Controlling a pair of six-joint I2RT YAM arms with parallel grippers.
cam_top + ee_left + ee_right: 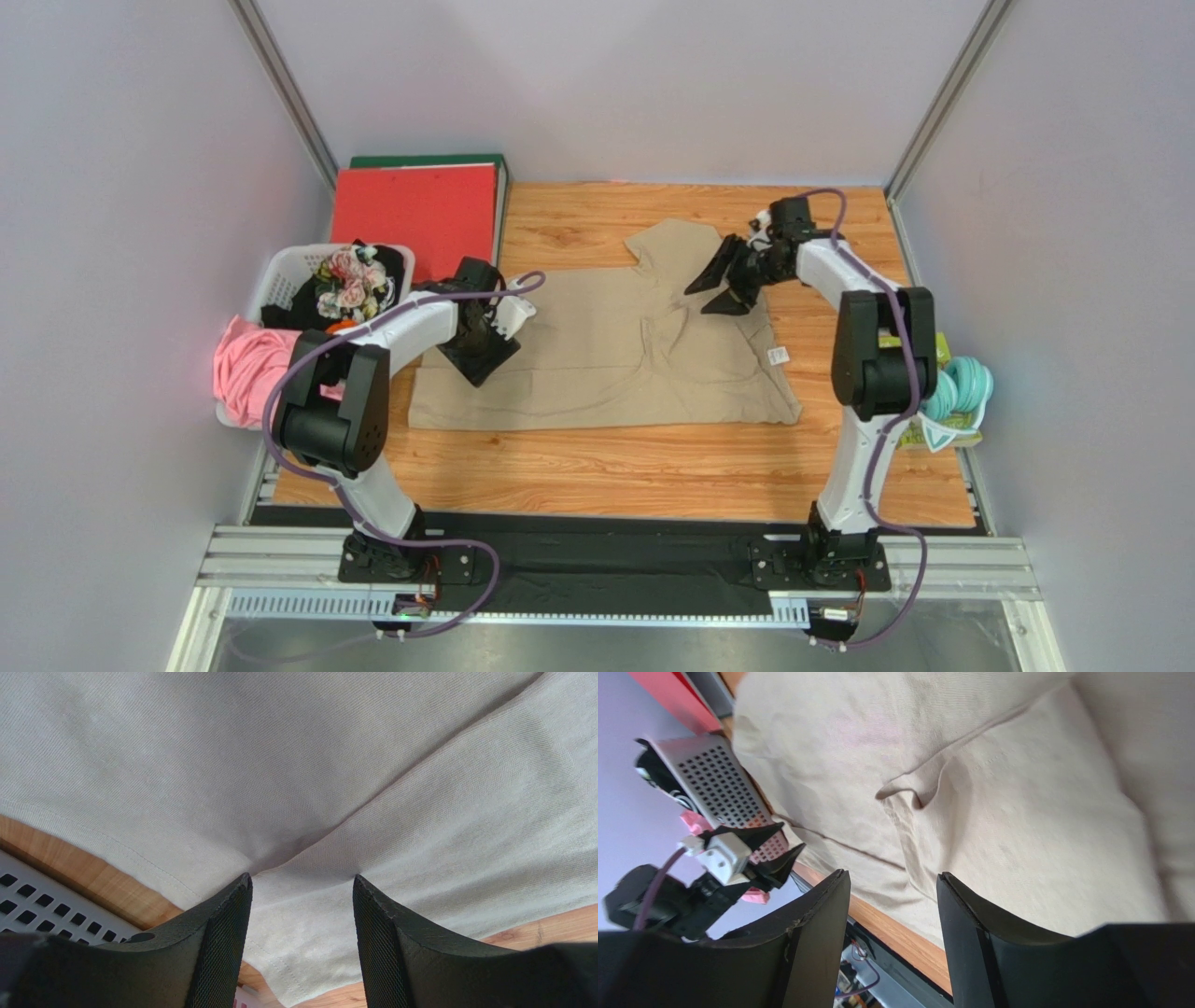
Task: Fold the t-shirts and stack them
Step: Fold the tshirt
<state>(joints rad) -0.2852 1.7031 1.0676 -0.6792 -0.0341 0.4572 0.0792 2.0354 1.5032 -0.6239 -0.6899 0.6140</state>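
Folding the tan t-shirt (617, 350), lying spread across the middle of the table (631, 476).
Holding left gripper (480, 364) and right gripper (723, 287) open and empty over the cloth; judging an edge pinch as needed next. Getting whole outline and white label (776, 356) overhead only; catching seam folds in wrist and overhead views.

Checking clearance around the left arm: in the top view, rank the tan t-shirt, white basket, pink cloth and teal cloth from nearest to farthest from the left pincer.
From the left pincer:
1. Tan t-shirt, directly beneath it.
2. White basket, just to its left.
3. Pink cloth, draped over the basket's far-left side.
4. Teal cloth, far off on the right side.
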